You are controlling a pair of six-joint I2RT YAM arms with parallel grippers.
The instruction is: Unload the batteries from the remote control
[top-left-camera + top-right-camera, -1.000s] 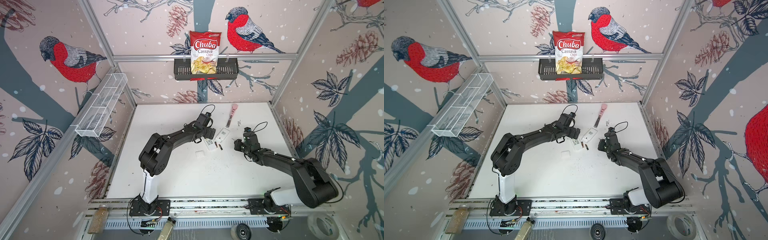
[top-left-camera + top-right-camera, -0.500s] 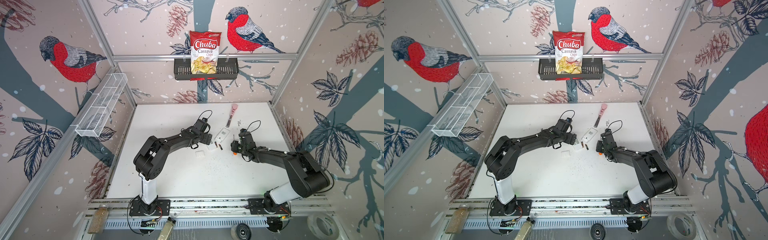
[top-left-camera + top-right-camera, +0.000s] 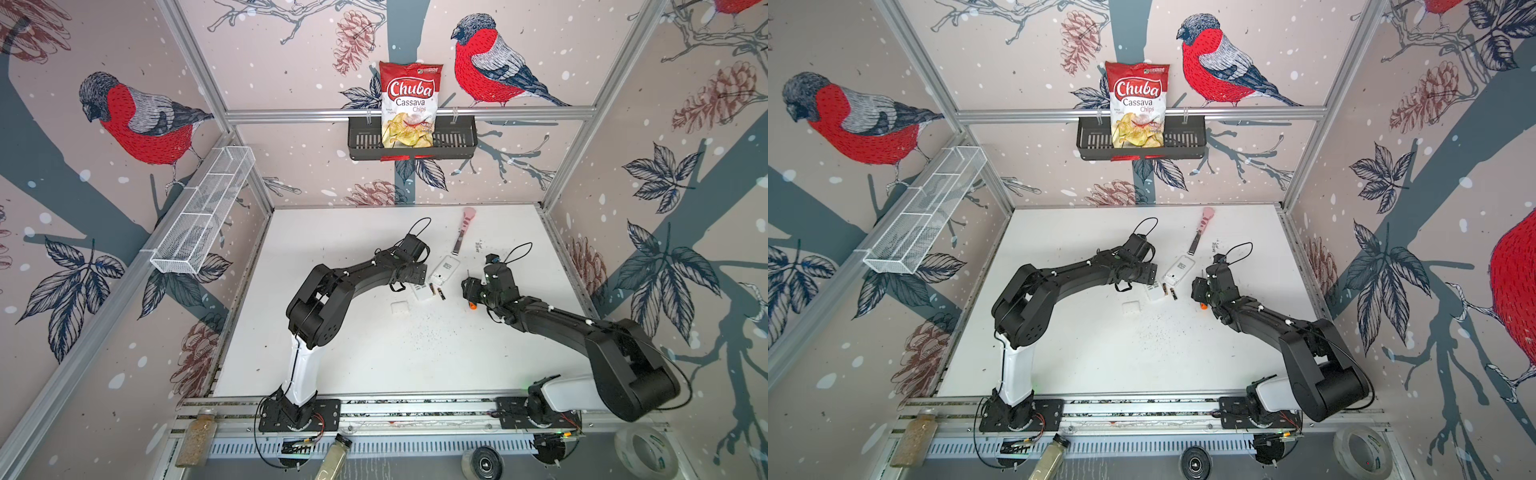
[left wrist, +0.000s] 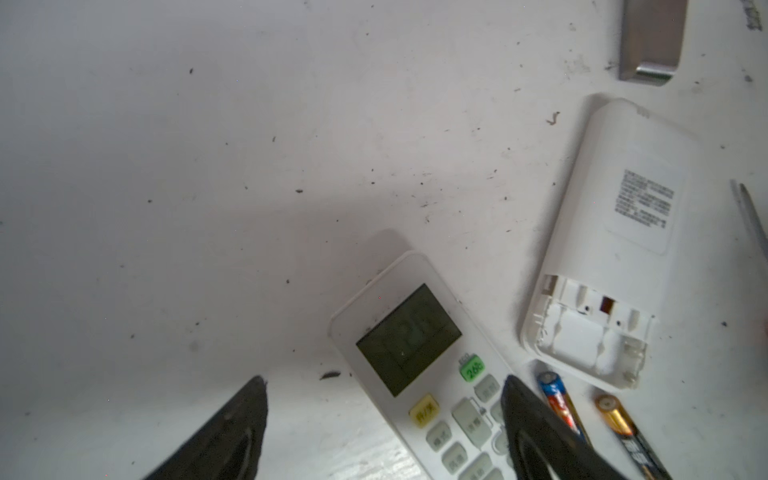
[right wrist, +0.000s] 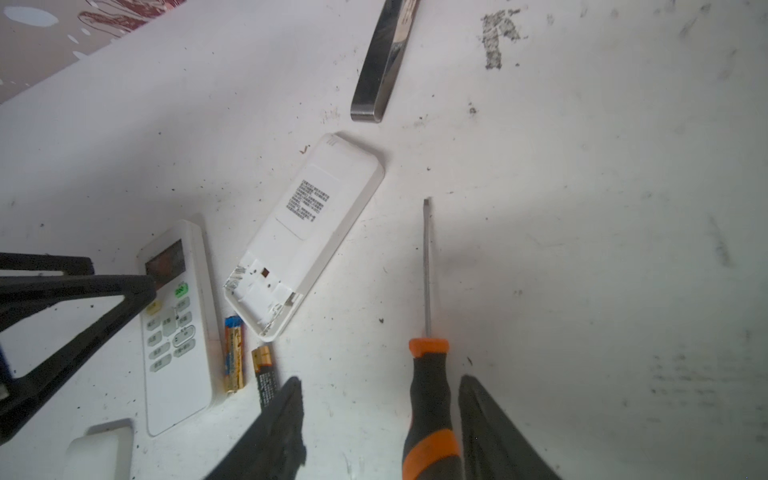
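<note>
Two white remotes lie mid-table. One remote (image 4: 615, 232) (image 5: 316, 224) (image 3: 444, 269) is face down, its open battery compartment empty. The other remote (image 4: 419, 353) (image 5: 176, 332) (image 3: 420, 292) is face up, showing display and buttons. Beside it lie two batteries, one blue and orange (image 5: 233, 353) (image 4: 561, 405), one black and gold (image 5: 266, 370) (image 4: 621, 430). My left gripper (image 4: 384, 379) (image 3: 415, 275) is open low over the face-up remote, one finger above its buttons. My right gripper (image 5: 381, 379) (image 3: 467, 289) is open, with the orange-handled screwdriver (image 5: 428, 395) lying loose between its fingers.
A small white square cover (image 5: 99, 453) (image 3: 400, 307) lies near the face-up remote. A pink-handled metal scraper (image 3: 463, 232) (image 5: 386, 62) rests behind the remotes. Dark crumbs dot the white table (image 3: 395, 357). A chips bag (image 3: 409, 104) hangs in the back wall basket.
My right gripper has opened and let go of the screwdriver, which now lies on the table. My left gripper has drawn back and down over the face-up remote.
</note>
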